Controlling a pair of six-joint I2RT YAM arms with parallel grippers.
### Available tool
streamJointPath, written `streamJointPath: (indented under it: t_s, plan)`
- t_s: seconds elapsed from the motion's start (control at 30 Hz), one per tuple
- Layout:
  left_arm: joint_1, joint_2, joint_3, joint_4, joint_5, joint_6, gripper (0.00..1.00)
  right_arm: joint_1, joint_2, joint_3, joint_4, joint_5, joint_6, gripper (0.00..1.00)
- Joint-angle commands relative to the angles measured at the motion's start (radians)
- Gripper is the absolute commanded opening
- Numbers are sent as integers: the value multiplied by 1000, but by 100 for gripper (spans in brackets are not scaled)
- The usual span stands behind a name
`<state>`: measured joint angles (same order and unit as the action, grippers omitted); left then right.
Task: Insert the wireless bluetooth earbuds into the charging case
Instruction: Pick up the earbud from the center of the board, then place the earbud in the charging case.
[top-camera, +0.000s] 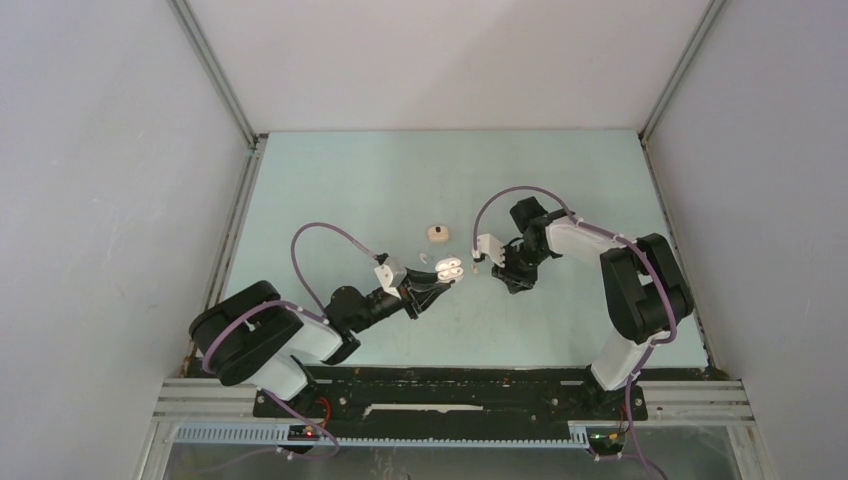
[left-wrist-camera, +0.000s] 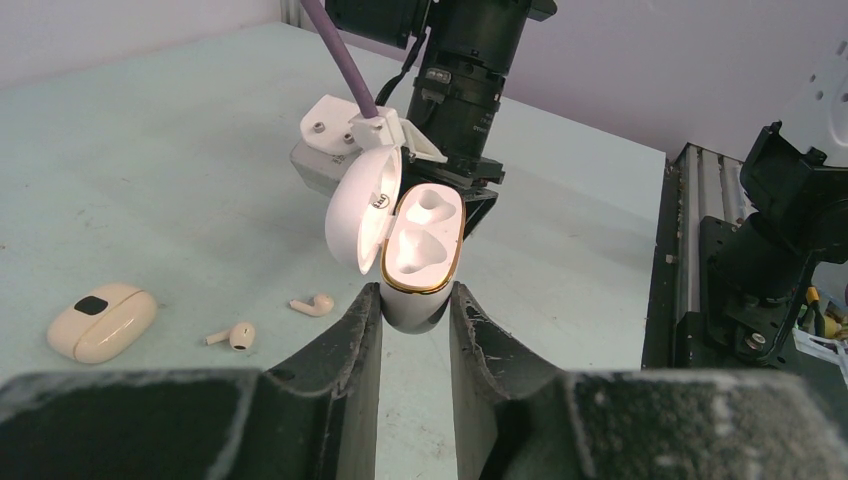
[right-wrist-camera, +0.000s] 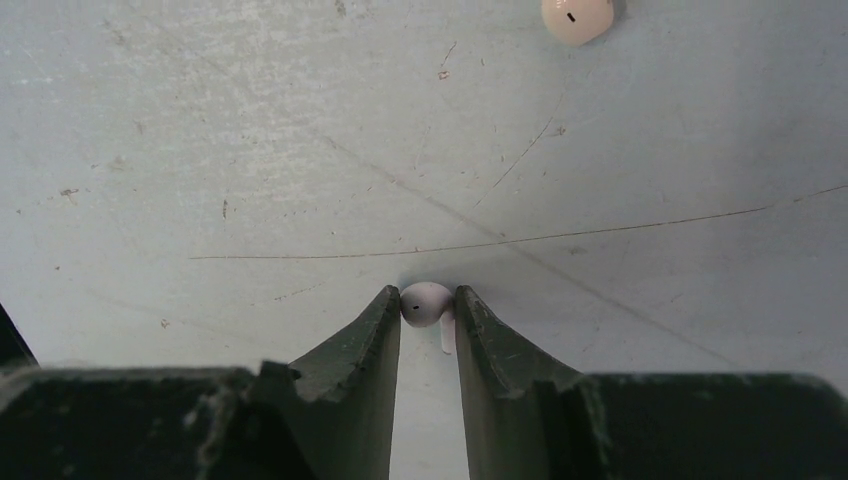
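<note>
My left gripper (left-wrist-camera: 415, 302) is shut on the white charging case (left-wrist-camera: 420, 250), which has a gold rim. Its lid (left-wrist-camera: 360, 210) is open to the left and both sockets are empty. It also shows in the top view (top-camera: 449, 268). My right gripper (right-wrist-camera: 428, 302) is shut on a white earbud (right-wrist-camera: 424, 303), low over the table, stem toward the camera. In the top view it (top-camera: 500, 268) is hidden under the gripper. Two tan earbuds (left-wrist-camera: 232, 335) (left-wrist-camera: 314, 303) lie on the table left of the white case. The second white earbud is out of view.
A closed tan case (left-wrist-camera: 102, 320) lies left of the tan earbuds; it also shows in the top view (top-camera: 437, 233). The right arm's wrist (left-wrist-camera: 460, 100) hangs close behind the white case.
</note>
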<state>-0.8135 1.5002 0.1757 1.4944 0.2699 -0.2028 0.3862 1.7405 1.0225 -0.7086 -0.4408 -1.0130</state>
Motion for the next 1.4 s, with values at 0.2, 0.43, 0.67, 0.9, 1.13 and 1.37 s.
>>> streamJointPath:
  t_s: [0.2,0.43,0.67,0.9,1.13,1.37]
  plan:
    - [5,5,23,86,16,-3,0,6,19,9,12,3,48,16]
    - [5,34,37,96,23,-19,0,-109,-167,86,-54,-291,185,12]
    - [1,100,96,98,-5,-79,0,-145,-361,87,14,-523,392,13]
    - [-42,112,160,96,-155,-96,0,-144,-491,43,257,-617,696,14]
    - [-80,116,195,94,-258,-81,0,-142,-544,-4,547,-618,963,14]
    - [-128,82,207,54,-355,-16,0,-136,-562,-48,725,-629,1165,14]
